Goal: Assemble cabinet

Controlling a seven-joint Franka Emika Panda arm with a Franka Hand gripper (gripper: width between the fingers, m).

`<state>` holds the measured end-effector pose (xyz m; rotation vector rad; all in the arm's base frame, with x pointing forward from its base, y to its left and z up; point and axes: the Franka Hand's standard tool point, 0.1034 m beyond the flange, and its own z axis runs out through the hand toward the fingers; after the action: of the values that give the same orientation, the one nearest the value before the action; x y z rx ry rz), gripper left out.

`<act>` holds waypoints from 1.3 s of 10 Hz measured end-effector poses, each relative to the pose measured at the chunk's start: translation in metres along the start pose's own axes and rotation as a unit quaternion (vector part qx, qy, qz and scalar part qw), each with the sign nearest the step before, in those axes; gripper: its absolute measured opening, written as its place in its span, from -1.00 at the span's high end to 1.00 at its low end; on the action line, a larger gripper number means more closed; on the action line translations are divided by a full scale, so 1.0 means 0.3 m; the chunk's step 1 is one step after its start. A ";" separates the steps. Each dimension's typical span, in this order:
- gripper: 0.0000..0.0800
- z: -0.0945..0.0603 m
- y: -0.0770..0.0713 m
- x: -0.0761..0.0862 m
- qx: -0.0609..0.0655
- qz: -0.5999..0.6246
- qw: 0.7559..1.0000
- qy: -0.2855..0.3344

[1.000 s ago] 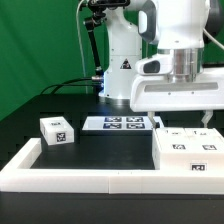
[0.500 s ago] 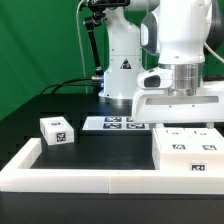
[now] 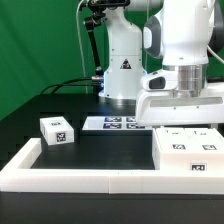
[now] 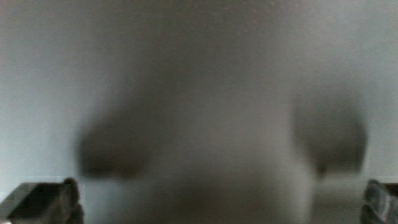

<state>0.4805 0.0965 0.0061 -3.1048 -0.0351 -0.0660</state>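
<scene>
The white boxy cabinet body (image 3: 189, 151) lies at the exterior view's right, with tags on its top face. One small white tagged drawer block (image 3: 57, 129) stands alone at the exterior view's left. My gripper (image 3: 188, 120) hangs just above the cabinet body, its fingertips low behind the body's far edge. In the wrist view the gripper (image 4: 217, 200) has its dark fingertips (image 4: 47, 200) far apart at the picture's edges. A blurred white surface lies very close between them. The gripper is open and holds nothing.
The marker board (image 3: 117, 124) lies flat behind the middle of the black table. Long white border rails (image 3: 85, 172) run along the front and the exterior view's left. The robot's white base (image 3: 122, 60) stands at the back before a green curtain.
The gripper has moved a little down and toward the exterior view's right, over the cabinet body. The drawer block and the cabinet body have not moved.
</scene>
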 end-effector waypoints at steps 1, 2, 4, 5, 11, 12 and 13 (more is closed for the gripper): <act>-0.99 0.000 0.015 0.002 -0.002 -0.009 1.000 0.000; -0.99 0.000 0.021 0.004 -0.003 -0.014 1.000 0.000; -0.99 0.000 0.019 0.003 -0.003 -0.017 1.000 0.000; -0.99 0.000 0.018 0.003 -0.003 -0.019 1.000 0.000; -0.99 -0.011 0.031 0.059 -0.002 -0.002 1.000 0.008; -0.99 -0.007 0.029 0.064 -0.001 0.001 1.000 0.008; -0.99 -0.005 0.026 0.070 0.000 0.001 1.000 0.009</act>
<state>0.5016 0.0891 0.0082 -3.1046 -0.0308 -0.0942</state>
